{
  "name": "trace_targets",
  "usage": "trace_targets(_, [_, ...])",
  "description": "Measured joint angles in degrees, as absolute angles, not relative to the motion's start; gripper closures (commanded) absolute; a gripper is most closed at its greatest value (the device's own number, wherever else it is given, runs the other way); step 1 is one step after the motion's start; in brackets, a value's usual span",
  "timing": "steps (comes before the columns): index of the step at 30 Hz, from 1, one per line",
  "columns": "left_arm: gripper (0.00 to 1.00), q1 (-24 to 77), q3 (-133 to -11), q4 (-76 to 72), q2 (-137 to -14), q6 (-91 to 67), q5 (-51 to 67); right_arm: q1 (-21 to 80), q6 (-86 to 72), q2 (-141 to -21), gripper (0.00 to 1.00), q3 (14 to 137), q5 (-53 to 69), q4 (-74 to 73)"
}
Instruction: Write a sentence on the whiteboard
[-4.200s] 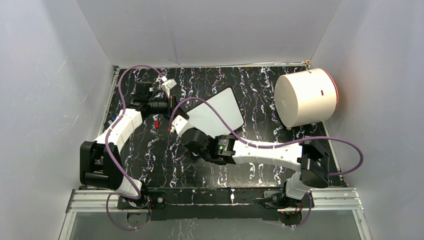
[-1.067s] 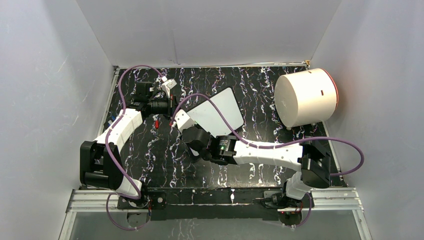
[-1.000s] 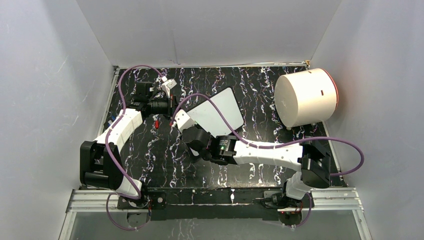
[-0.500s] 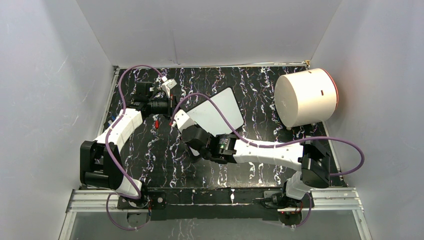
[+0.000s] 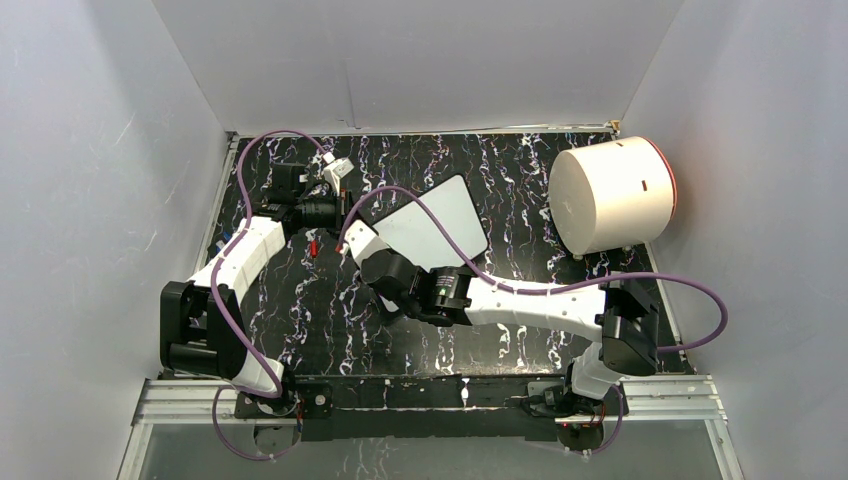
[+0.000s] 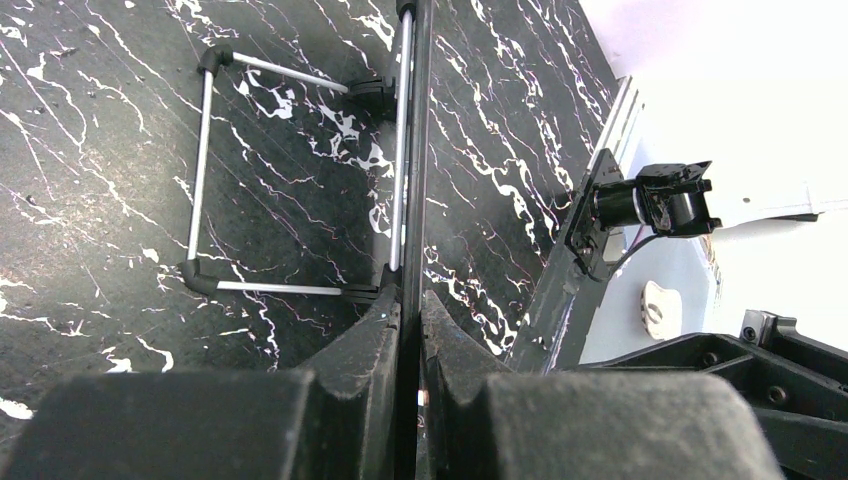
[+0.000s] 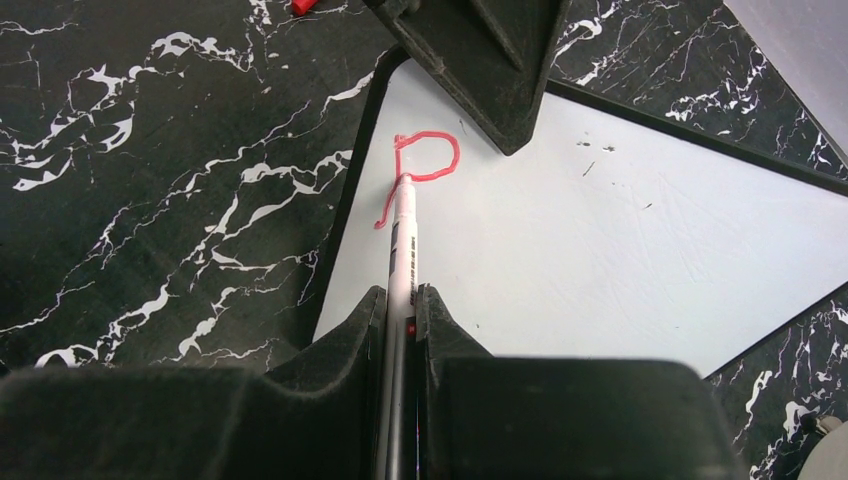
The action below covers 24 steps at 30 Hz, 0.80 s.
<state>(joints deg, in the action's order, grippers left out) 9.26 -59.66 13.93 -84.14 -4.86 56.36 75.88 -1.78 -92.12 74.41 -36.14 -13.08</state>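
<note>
The right gripper [image 7: 400, 300], clamped shut on a marker [image 7: 403, 235], has shifted only a touch in the last few seconds, which looks like small writing strokes. The left gripper [image 6: 408, 305] stays pinched on the edge of the whiteboard [image 5: 445, 222]. So the sentence [image 7: 425, 160] is barely begun: one red "P" with a hooked tail near the board's corner. The board stands in the middle of the table [image 5: 330, 320], left of the white cylinder [image 5: 610, 195].

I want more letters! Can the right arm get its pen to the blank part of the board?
Probably yes. The pen tip sits on the board at the red P, and the white beside it is bare. The left gripper only pinches the edge.
</note>
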Motion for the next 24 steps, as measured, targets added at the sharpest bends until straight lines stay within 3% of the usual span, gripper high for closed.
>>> trace_targets(24, [1.0,9.65,-59.75,13.93,-84.31,-4.89,56.38,76.23,-3.09,-88.05,1.0,70.43,-38.65,-11.9])
